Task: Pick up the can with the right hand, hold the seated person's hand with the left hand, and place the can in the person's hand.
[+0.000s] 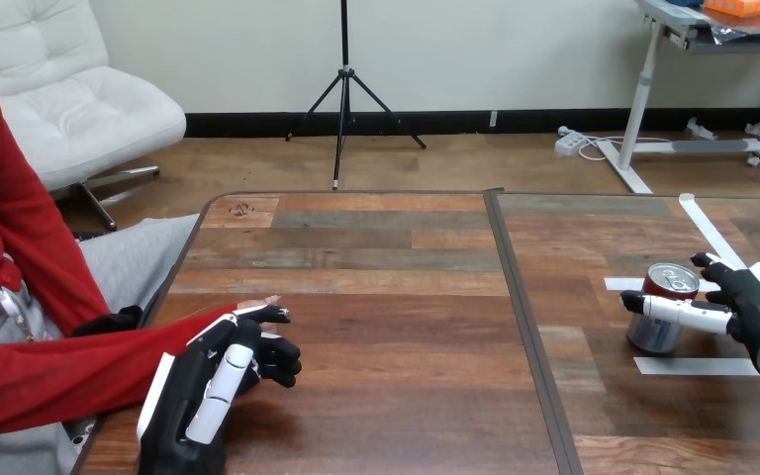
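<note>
Between the thumb and fingers of the right hand [752, 302] stands a silver metal can [653, 338] with a red top, upright on the wooden plank worktop [406, 297]. The hand reaches in from the can's right side. One white-shelled finger lies straight across the front of the can, just below its rim, and the black thumb arches round behind the rim, but the hand is still open round the can. The base of the can rests on the worktop. A strip of white tape [693, 366] lies on the boards below this hand, another runs just beyond the can, and a third slants away behind the hand.

Well apart from that hand, towards the worktop's left edge, the left hand [203, 391] is held on its side above the boards. Just beyond it and touching it is the person's hand [257, 302], which comes in from the left on a red sleeve [59, 376]. Just its pale fingertips show past the robot hand. The left hand sits over and against the person's hand, hiding most of it, and I cannot tell whether it clasps that hand or merely rests on it.
</note>
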